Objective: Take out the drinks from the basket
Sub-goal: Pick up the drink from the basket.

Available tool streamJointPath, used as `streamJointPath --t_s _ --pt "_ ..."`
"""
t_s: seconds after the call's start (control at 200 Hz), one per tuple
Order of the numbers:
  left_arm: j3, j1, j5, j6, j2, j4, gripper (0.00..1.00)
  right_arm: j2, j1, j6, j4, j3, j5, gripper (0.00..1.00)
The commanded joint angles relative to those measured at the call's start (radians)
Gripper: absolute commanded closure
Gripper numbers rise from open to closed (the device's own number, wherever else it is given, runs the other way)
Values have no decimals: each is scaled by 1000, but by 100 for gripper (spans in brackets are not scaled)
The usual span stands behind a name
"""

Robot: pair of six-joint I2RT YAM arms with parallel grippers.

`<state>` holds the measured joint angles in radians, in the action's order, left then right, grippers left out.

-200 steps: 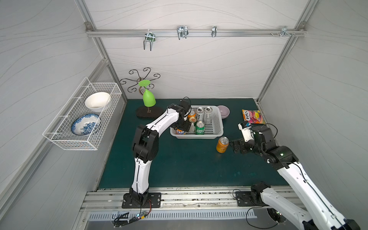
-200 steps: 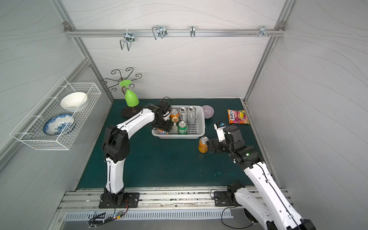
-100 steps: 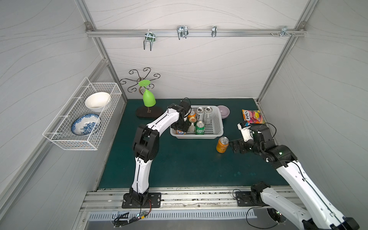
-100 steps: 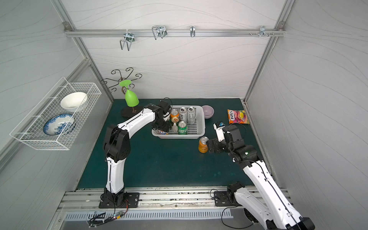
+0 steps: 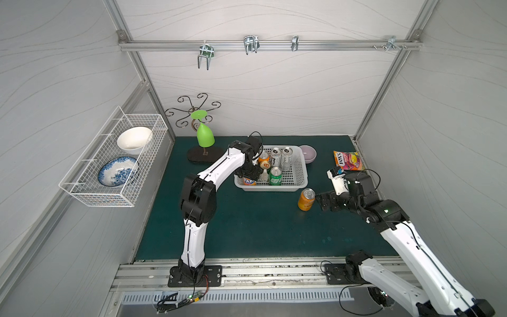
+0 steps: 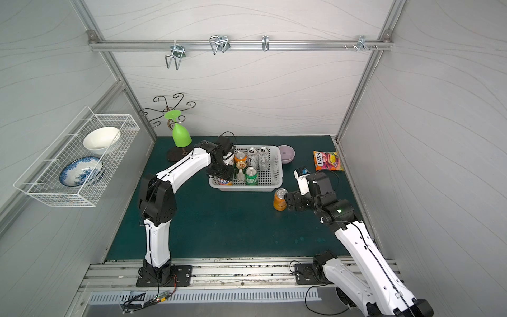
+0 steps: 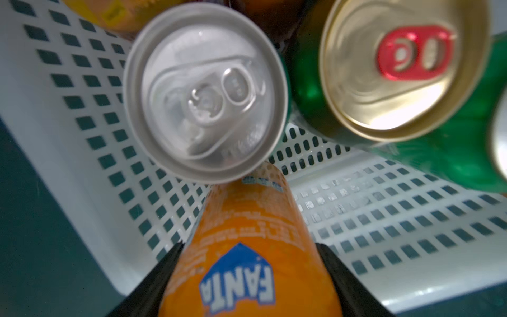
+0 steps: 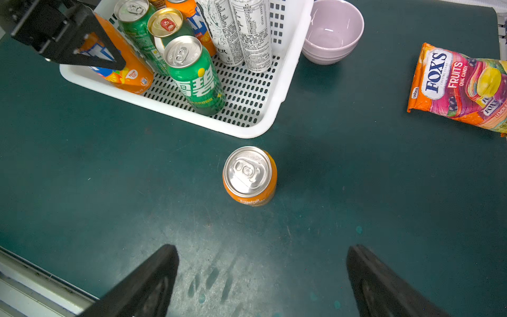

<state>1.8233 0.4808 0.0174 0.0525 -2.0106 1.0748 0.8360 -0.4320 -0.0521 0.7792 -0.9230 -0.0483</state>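
Since the earlier frame, the left pincer [image 5: 248, 175] had been closed onto the orange Fanta can [image 5: 249, 181] at the near-left corner of the basket [image 5: 274, 188], as shown in both top views; its fingertips were hidden by the wrist. From the left wrist, black fingers [image 7: 164, 270] were seen clamped on that can's sides, its nearer end cut off. From the right wrist, the right pincer [image 8: 262, 249] was held wide apart, an orange can [image 8: 248, 175] standing on the table [image 8: 109, 192] just ahead, untouched.

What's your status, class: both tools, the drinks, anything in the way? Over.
Left tool shut on Fanta can inside basket. Right tool open, empty; one orange can out on mat. Silver-topped can crowds the held one.
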Motion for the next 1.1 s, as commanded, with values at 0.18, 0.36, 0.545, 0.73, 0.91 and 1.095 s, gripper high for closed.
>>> streamJointPath --t_s 0.18,0.36,0.545,0.73,0.91,1.095 --pt "97 8 -11 -36 152 74 41 10 5 12 -15 -14 3 1" --pt "106 3 -4 -54 234 96 41 23 6 23 -14 -28 2 1" --pt "118 -7 5 -61 301 144 40 25 6 24 -20 -26 4 1" --pt "73 -30 43 -54 383 165 39 36 8 26 -27 -26 9 1" --pt "-79 -76 54 -33 498 138 39 62 17 33 -38 -37 18 1" --pt "-245 -137 36 -12 614 106 38 84 23 36 -49 -39 26 1"
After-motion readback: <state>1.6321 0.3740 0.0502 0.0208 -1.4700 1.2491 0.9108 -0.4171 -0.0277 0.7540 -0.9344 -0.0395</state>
